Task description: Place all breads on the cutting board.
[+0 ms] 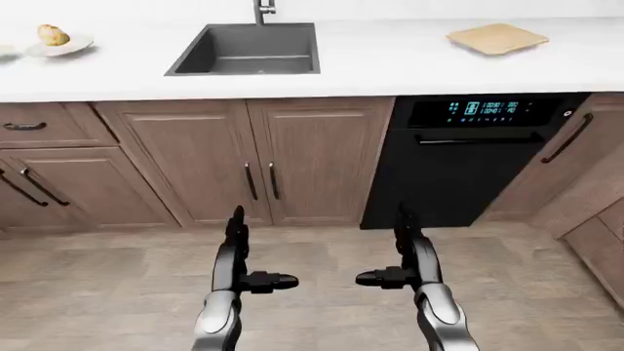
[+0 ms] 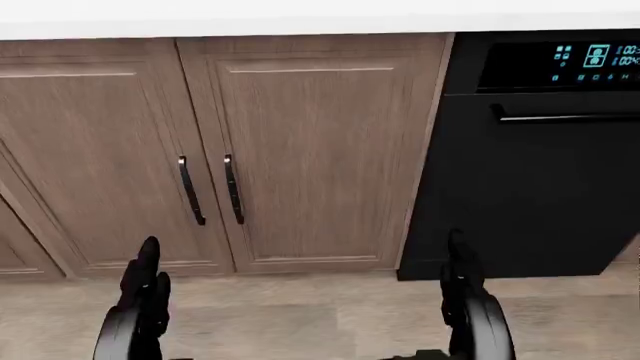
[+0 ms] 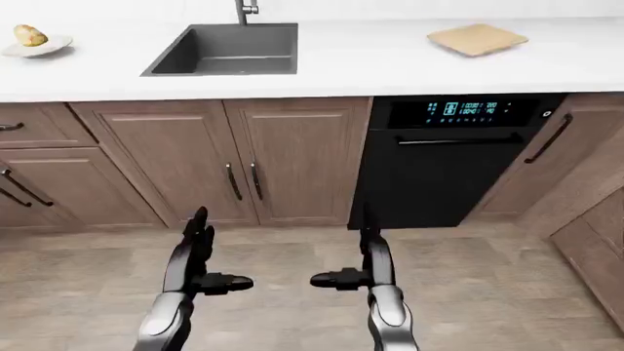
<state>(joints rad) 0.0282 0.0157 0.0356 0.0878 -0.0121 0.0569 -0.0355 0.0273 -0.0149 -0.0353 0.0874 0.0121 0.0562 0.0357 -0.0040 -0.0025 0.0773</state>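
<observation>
Head view cuts off countertop; only cabinet doors (image 2: pixel 200 150), dishwasher (image 2: pixel 540 165) and hand tips visible there. Faucet (image 1: pixel 263 9) cropped at top of left-eye view. Second dish at far left edge barely showing, contents unreadable. Bread (image 1: pixel 53 34) sits on small plate (image 1: pixel 70 49), far left on counter (image 1: pixel 390 66). Sink (image 1: pixel 246 50) dark, looks bare. Cutting board (image 1: pixel 497 38) far right, nothing on it, well apart from bread. Left hand (image 1: pixel 239 256) and right hand (image 1: pixel 407 256) low over floor (image 1: pixel 322 248), fingers spread, holding nothing.
</observation>
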